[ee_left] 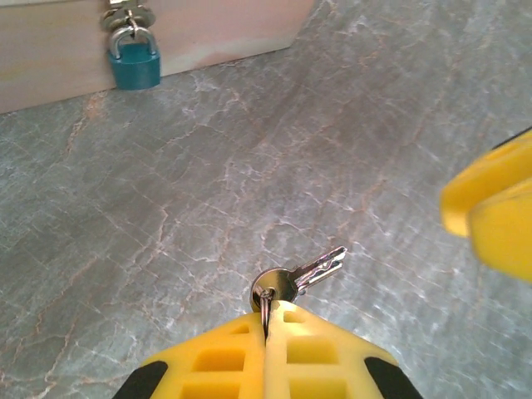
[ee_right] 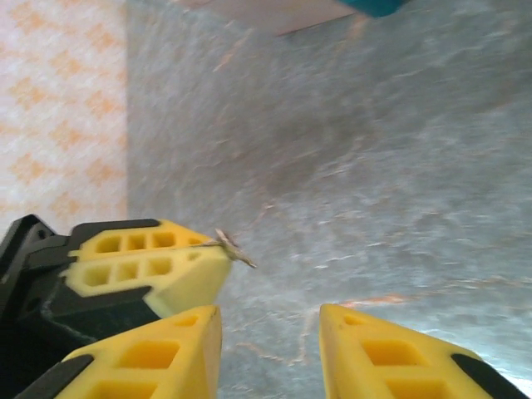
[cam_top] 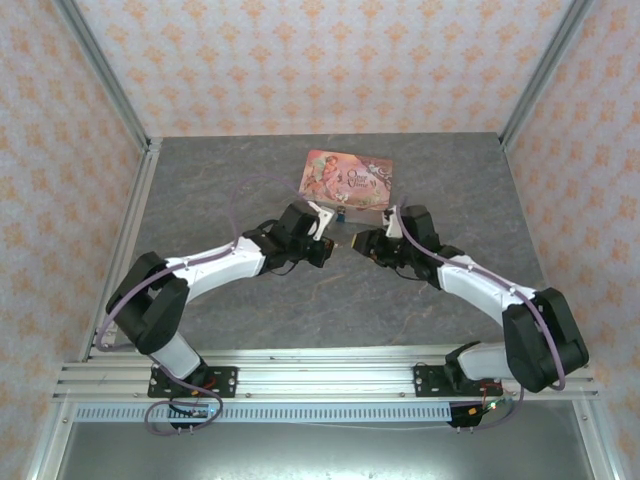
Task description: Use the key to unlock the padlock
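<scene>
Left gripper: pressed together, pinching the ring of the key. Silver blade protruding ahead of the fingertips, angled up and to the right in the left wrist view, above the grey marbled table. From the right wrist camera, seen as a thin sliver at the tip of the left gripper.

Right gripper: spread apart, nothing between the fingers. Positioned just beside the left gripper, tips facing each other in the top view, near the middle of the table.

Padlock: teal, hanging by its shackle from a metal hasp on the front wall of the pink tin, body against that wall. Shackle closed through the hasp. Located ahead and to the left of the key in the left wrist view, well apart from it.
</scene>
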`<state>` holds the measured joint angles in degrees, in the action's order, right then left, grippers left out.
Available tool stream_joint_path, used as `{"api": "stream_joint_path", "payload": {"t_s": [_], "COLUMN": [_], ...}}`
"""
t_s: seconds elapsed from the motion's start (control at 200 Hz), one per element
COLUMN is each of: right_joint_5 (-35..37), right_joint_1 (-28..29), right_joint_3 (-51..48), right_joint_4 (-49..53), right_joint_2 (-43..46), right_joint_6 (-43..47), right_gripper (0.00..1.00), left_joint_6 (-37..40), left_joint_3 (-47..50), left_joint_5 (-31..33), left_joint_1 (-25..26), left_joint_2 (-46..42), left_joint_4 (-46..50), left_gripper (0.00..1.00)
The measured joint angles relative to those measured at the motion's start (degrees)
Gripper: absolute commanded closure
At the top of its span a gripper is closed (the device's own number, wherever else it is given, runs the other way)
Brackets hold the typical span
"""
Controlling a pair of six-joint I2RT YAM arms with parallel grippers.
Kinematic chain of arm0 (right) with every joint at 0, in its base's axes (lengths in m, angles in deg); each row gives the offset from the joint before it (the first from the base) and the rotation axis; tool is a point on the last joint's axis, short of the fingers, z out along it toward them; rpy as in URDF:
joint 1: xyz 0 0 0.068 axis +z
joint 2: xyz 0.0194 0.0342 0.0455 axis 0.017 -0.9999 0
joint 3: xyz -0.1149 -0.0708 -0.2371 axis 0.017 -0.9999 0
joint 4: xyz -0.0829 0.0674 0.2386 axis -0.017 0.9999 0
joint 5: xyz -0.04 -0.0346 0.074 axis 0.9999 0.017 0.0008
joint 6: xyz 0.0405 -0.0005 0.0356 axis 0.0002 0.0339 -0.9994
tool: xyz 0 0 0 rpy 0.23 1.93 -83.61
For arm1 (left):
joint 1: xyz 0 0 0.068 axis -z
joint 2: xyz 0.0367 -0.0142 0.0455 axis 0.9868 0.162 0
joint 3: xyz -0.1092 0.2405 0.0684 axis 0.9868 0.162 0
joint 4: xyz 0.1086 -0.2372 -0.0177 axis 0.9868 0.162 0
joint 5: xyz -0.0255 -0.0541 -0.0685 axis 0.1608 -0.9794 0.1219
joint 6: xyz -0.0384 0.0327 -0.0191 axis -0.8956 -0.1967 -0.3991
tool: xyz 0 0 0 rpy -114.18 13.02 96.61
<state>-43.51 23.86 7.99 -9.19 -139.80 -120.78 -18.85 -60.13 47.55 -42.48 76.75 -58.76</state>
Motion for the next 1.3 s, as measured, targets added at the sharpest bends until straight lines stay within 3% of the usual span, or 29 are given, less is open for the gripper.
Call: {"api": "stream_joint_path", "payload": {"t_s": [0.165, 0.415, 0.866, 1.296], "right_joint_5": [-2.4, -4.7, -6.5, -6.4], "right_joint_1": [1.7, 1.8, 3.7, 4.0], "right_joint_3": [2.7, 3.2, 6.1, 6.5], "right_joint_4": [-0.3, 0.2, 3.0, 5.8], "right_joint_2": [-1.6, -3.6, -3.9, -5.8], "right_joint_6": [0.2, 0.5, 1.4, 1.9], "right_gripper": [0.79, 0.82, 0.76, 0.77], "left_joint_6": [0.0, -0.2, -1.3, -1.3], "left_joint_3": [1.4, 1.7, 2.0, 2.0], "left_joint_5": [-1.6, -3.8, -4.9, -4.9], "left_joint_1": [0.0, 0.0, 0.0, 0.0], "left_joint_2": [-3.5, -4.8, -5.3, -6.3], "left_joint_4": [2.7, 5.4, 6.7, 6.8], "left_gripper": [1.00, 1.00, 1.00, 1.00]}}
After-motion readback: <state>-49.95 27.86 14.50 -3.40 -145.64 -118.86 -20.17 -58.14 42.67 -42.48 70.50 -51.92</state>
